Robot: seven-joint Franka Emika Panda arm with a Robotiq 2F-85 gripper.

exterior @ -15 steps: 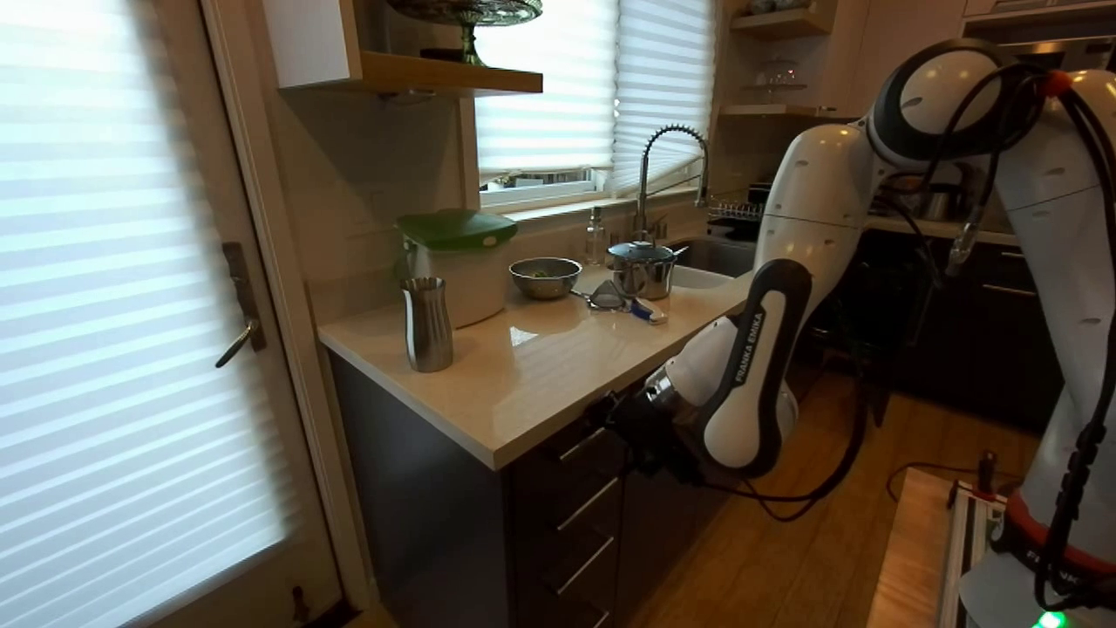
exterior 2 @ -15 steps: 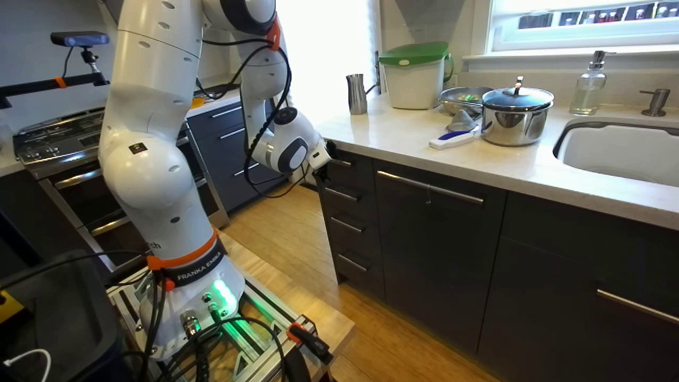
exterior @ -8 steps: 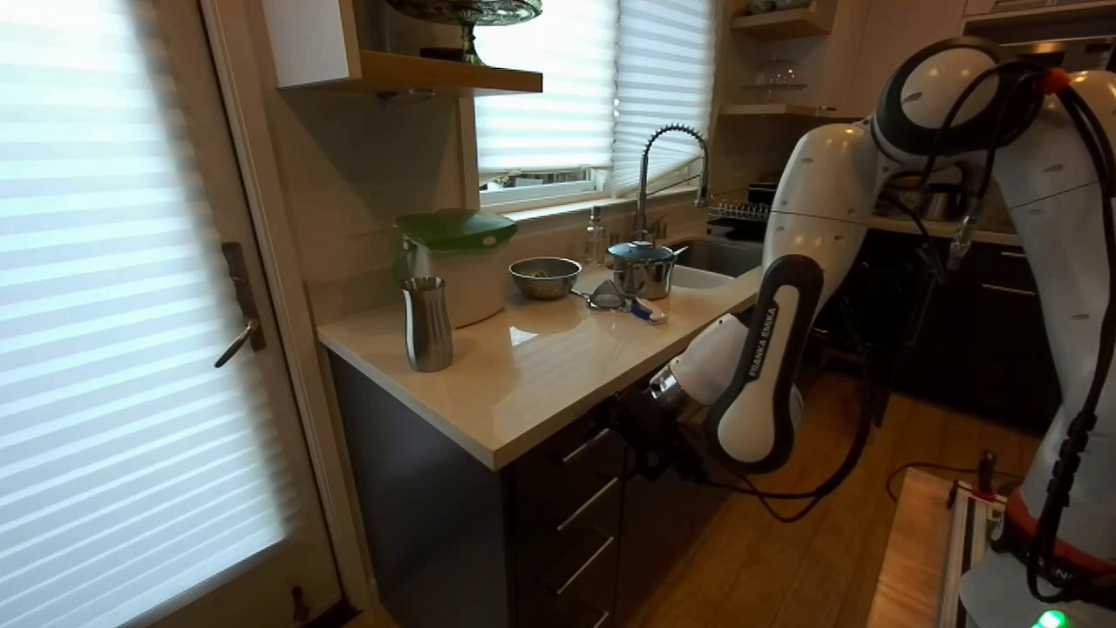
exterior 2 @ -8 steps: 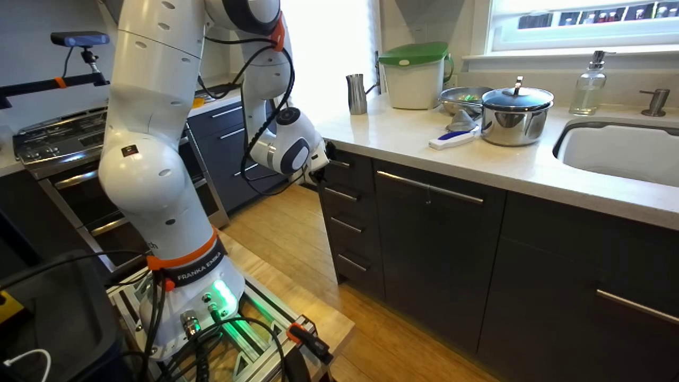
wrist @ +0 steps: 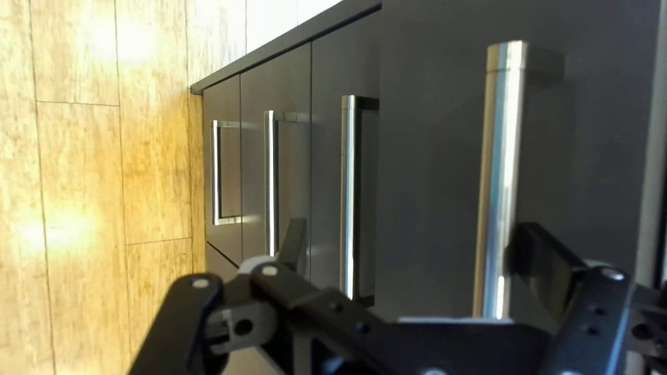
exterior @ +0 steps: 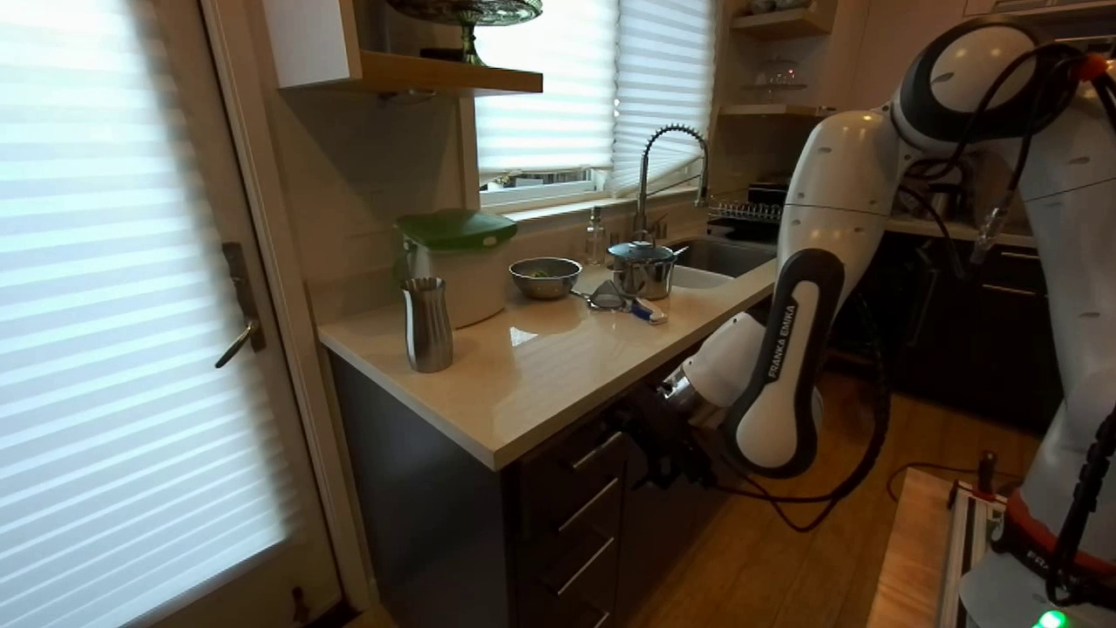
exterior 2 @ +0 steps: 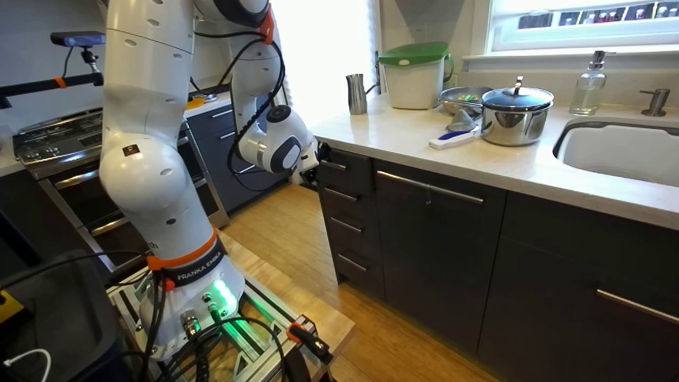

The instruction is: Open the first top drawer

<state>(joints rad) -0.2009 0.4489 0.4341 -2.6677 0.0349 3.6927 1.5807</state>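
Observation:
The first top drawer has a dark flat front and a silver bar handle. Its front stands a little proud of the drawer below, so it is slightly open; its inner box is hidden. The drawer also shows in both exterior views. My gripper is open, its fingers wide apart. One finger is hooked at the upper side of the handle, seemingly touching it. The other finger is well below, in front of the lower drawers. In both exterior views the gripper is at this drawer's handle.
Several lower drawers with like handles sit below. The countertop overhangs the drawer. On it stand a metal cup, a green-lidded bin, a bowl and a pot. A cable hangs from the arm.
My gripper and arm have drawn back from the cabinet. The top drawer's handle and front have moved outward with them by a small amount. The lower drawers have not moved.

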